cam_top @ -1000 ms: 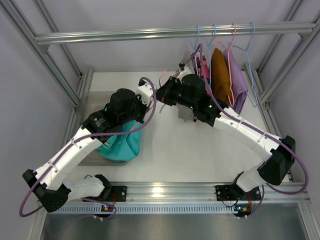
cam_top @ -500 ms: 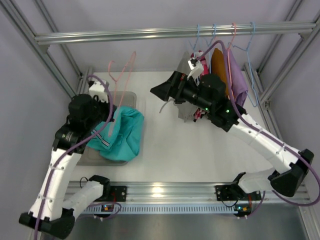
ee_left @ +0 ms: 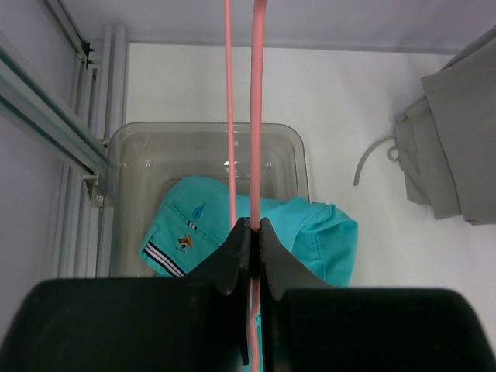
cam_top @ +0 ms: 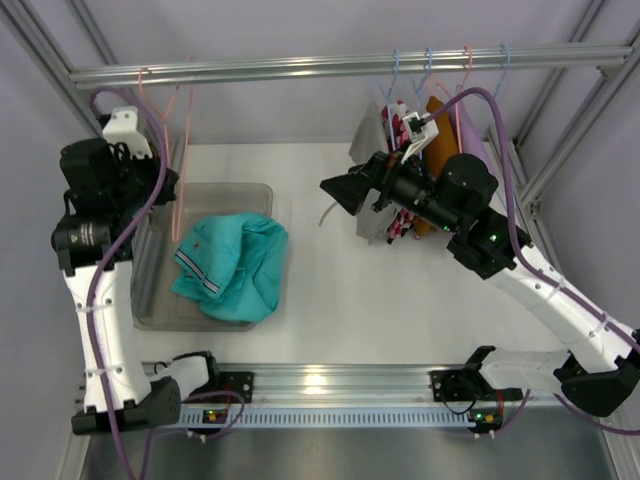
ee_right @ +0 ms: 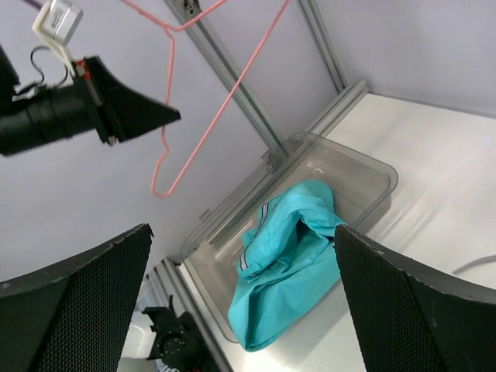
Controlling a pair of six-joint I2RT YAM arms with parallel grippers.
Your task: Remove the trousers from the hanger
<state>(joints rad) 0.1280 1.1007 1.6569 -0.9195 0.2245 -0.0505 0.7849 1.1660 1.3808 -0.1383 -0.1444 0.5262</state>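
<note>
**Top view:** The left gripper (cam_top: pixel 165 186) pinches the bare pink hanger (cam_top: pixel 181 200) beneath the rail (cam_top: pixel 300 68). The hanger's hook is up at 12 o'clock by the bar, though whether it is seated cannot be told, and its long axis runs 12 to 6. The teal trousers (cam_top: pixel 235 265) are off it, heaped in the clear bin (cam_top: pixel 150 300) at about 5 o'clock from that gripper. Their long axis runs roughly 1 to 7, with the striped waistband toward 7. The right gripper (cam_top: pixel 335 190), spread and empty, sits well apart at 3 o'clock, in front of the hanging garments (cam_top: pixel 470 150).

**Left wrist view:** The fingers are pressed together on the hanger wire, which climbs straight to 12. The trousers lie in the bin beyond, spilling toward 4 o'clock.

**Right wrist view:** The wide-spread fingers frame the trousers low at 6. The hanger hangs at 11 o'clock.

In that view the left arm is the farther one. By the look of it, only parking the hanger on the rail remains.
</note>
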